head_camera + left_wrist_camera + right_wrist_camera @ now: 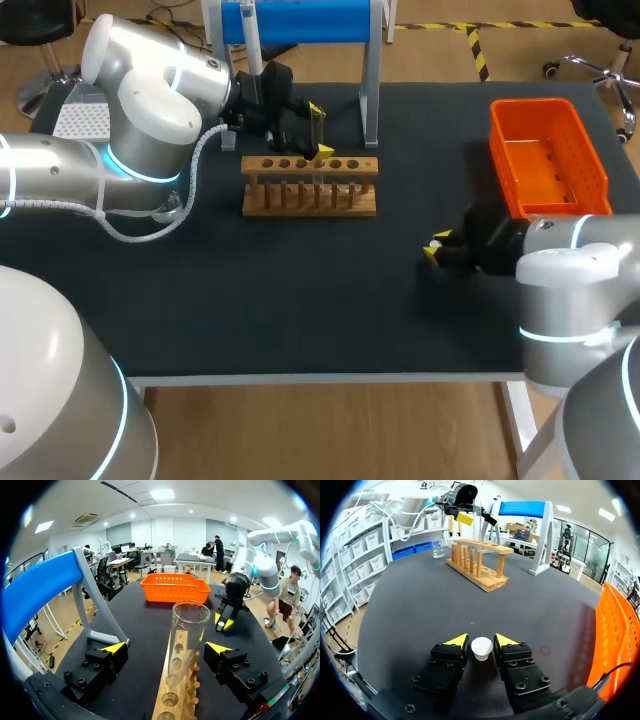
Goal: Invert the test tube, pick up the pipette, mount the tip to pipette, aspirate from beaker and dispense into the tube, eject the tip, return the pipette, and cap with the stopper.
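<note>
We are observing the left gripper [320, 130] in the upper middle of the head view, hanging directly over the wooden rack [310, 198], which is sitting on the black table [300, 300]. In the left wrist view its two fingers are standing wide apart, and the clear test tube [186, 630] is standing upright in the rack between them, mouth upward. The tube is lying closer to one finger than the other, and neither yellow tip is touching the glass. We are recording the right gripper [434, 247] at the right of centre in the head view, low over the table and well apart from the rack. The right wrist view is showing its fingers closing on the small white stopper [481, 648], which is sitting squarely between the two yellow tips, not yet gripped. The orange basket [590, 165] is lying at the upper right of the head view, just behind the right gripper. The blue stand [300, 20] is standing at the top centre, behind the rack, and a white pipette [252, 40] is hanging at its left end. A small glass beaker [438, 550] is resting on the table just beyond the far end of the rack, seen from the right gripper.
</note>
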Action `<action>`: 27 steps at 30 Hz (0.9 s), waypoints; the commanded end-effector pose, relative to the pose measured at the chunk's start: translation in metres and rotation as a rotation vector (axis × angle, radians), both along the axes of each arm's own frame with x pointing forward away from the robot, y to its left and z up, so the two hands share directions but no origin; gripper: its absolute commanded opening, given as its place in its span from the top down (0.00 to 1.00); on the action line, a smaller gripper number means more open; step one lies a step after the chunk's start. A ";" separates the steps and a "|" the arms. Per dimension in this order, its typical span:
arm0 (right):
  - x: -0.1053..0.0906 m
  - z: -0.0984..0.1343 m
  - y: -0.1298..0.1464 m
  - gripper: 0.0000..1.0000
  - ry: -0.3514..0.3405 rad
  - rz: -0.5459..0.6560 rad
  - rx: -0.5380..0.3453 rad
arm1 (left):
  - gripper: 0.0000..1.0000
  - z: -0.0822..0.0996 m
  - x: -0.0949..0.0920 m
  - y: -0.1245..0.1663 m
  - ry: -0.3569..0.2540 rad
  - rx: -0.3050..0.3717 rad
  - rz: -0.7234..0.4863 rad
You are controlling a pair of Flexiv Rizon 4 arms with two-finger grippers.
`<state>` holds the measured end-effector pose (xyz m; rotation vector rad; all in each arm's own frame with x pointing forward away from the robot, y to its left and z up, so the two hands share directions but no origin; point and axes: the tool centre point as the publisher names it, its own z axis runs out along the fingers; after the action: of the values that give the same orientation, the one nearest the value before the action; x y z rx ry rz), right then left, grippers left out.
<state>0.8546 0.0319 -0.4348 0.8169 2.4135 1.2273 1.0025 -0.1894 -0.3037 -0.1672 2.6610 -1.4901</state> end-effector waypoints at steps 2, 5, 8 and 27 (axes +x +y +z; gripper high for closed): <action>-0.002 0.000 -0.001 0.85 -0.002 -0.006 0.002 | 0.00 -0.001 0.001 0.000 0.001 -0.002 -0.003; -0.001 -0.001 -0.001 1.00 -0.002 -0.007 0.003 | 0.00 -0.001 0.001 0.000 0.001 -0.002 -0.003; -0.001 0.000 -0.001 1.00 -0.002 -0.006 0.005 | 0.00 -0.001 0.001 0.000 0.001 -0.002 -0.003; -0.017 0.127 -0.018 1.00 0.015 0.255 0.035 | 0.00 -0.001 0.001 0.000 0.001 -0.002 -0.003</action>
<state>0.8550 0.0458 -0.3515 0.6229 2.4056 1.3254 1.0026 -0.1894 -0.3037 -0.1672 2.6609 -1.4901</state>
